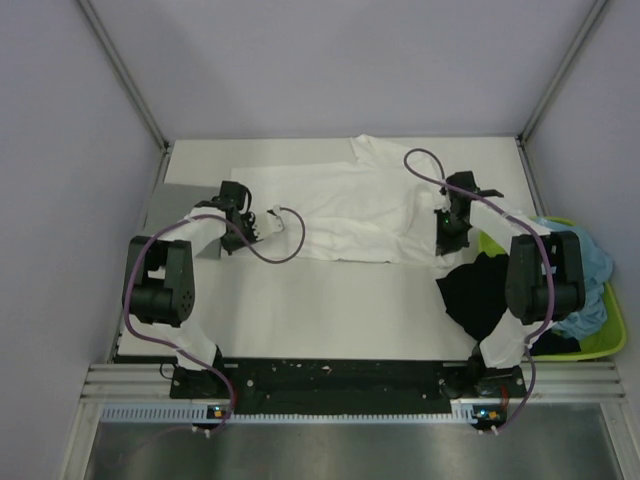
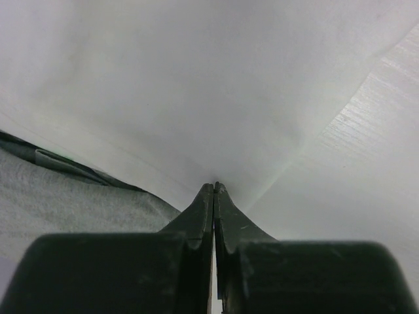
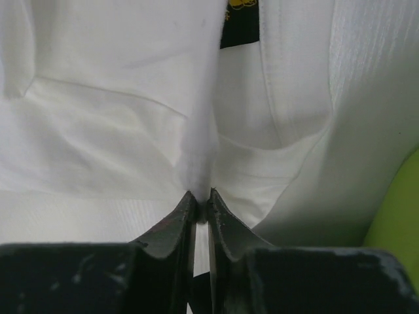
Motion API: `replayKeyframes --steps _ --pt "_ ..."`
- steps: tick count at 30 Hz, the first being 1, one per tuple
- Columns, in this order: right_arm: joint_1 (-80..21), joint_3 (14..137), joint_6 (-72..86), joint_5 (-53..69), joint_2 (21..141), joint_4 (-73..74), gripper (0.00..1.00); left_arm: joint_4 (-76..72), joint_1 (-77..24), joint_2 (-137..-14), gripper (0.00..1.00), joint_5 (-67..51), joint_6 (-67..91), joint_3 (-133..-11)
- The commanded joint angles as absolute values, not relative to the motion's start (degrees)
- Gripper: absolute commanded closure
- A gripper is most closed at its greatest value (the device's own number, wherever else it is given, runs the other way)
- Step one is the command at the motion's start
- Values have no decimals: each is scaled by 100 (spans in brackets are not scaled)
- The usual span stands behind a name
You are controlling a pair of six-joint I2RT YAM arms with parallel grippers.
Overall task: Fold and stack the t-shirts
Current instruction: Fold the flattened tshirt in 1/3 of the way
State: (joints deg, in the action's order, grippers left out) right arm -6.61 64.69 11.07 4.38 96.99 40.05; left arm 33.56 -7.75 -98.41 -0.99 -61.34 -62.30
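spread t-shirt (image 1: 340, 210) on table (image 1: 320, 310) — folded t-shirt (image 1: 178, 196) left of it, tray (image 1: 612, 345) holding heaped t-shirts (image 1: 592, 262) right

Left gripper (image 1: 258, 226) and right gripper (image 1: 447, 232), both clamped on the white t-shirt (image 1: 350, 215).
The left arm (image 1: 165, 275) rises from its base at the near left, its elbow bent outward and its forearm running forward and inward, so the left gripper points toward the centre. In the left wrist view its fingers (image 2: 196, 219) meet tip to tip, with white cloth lying smooth at the tips. The right arm (image 1: 535, 270) stands folded at the near right, its forearm angling forward and inward to the right gripper, which points downward. In the right wrist view its fingers (image 3: 171, 226) stand a slit apart, nipping a raised ridge of the same cloth.
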Motion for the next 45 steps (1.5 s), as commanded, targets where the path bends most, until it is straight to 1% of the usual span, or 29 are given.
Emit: replayKeyframes --steps 1,3,10,14,18,29,30,31,32,33,34,35,36,37,40,41,43,45 --pt "-563 6425 1169 -481 9668 3823 97 3234 -756 -9572 100 -53 -6012 -6056" --pt "-501 6425 1143 -728 9607 3911 100 3322 -765 -9493 100 -53 -6029 -5959" --pt "-387 6302 1055 -1195 9449 4166 100 3989 -765 -9378 100 -53 -5968 -5854" --pt "-290 6311 1028 -1327 9361 4254 100 4411 -773 -9168 100 -386 -5845 -5669" --pt "-281 6267 976 -1415 9273 4307 100 4500 -773 -8956 100 -650 -5713 -5476" --pt "-290 6302 967 -1521 9325 4324 100 5027 -782 -8886 100 -791 -5493 -5669" --pt "-290 6310 967 -1529 9325 4324 99 5088 -782 -8877 97 -765 -5493 -5678" --pt "-290 6328 949 -1538 9325 4333 92 5167 -782 -8868 89 -773 -5511 -5695" --pt "-290 6363 941 -1547 9299 4342 81 5264 -782 -8877 79 -782 -5528 -5739" --pt "-290 6398 923 -1521 9290 4342 72 5360 -782 -8886 67 -782 -5520 -5844" --pt "-290 6485 888 -1407 9255 4350 65 5483 -782 -8894 59 -800 -5511 -5949" --pt "-290 6539 862 -1319 9211 4351 59 5597 -782 -8903 47 -809 -5511 -6072" --pt "-299 6687 835 -1197 9159 4351 54 5720 -782 -8921 40 -843 -5502 -6256" --pt "-299 6836 818 -1047 9106 4368 51 5817 -782 -8930 36 -887 -5458 -6423" --pt "-421 7249 782 -1107 8948 4368 45 6212 -782 -9044 35 -1203 -5318 -7152" --pt "-509 7381 782 -1186 8939 4368 42 6275 -774 -9105 35 -1343 -5248 -7415" --pt "-667 7628 677 -1134 9035 4316 41 6197 -765 -9263 36 -1546 -4967 -7847" --pt "-860 7769 345 -715 9201 4149 41 5916 -765 -9517 41 -1565 -4537 -8198"
